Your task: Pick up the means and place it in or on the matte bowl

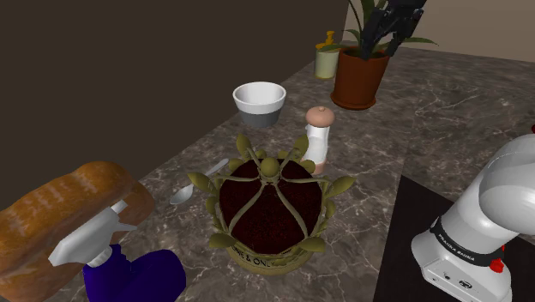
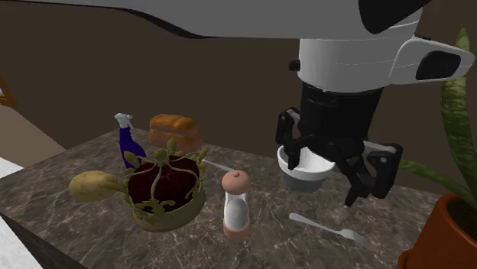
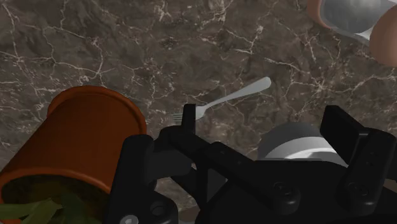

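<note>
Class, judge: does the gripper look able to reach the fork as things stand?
Probably yes. The fork lies flat on the bare marble counter near the terracotta pot, with nothing covering it, and the open gripper hovers above it.

Shoulder view, counter, all placed by the crown | shaker stood just behind-right | bowl farther behind | spoon lay near left | loaf, spray bottle front-left | plant pot well behind, right
</note>
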Robot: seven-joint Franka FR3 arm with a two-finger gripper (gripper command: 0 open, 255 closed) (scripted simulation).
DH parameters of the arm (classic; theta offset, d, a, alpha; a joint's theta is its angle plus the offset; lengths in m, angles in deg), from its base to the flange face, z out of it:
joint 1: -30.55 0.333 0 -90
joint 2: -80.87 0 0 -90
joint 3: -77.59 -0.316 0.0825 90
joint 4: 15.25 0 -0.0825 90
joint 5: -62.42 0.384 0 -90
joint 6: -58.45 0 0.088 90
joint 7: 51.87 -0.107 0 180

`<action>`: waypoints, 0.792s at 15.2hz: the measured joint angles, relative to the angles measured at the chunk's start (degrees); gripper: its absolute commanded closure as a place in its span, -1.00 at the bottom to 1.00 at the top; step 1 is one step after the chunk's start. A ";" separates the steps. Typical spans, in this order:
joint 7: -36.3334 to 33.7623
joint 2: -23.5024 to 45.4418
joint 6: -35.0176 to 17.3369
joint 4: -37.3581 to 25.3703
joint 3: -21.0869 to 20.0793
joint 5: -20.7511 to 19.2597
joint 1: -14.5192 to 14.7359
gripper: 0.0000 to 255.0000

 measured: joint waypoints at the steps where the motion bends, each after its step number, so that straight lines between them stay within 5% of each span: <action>1: 0.00 0.00 0.00 0.00 0.00 0.00 0.00 -1.00; 12: -23.84 1.95 -7.20 6.67 -13.36 9.30 -0.09 -1.00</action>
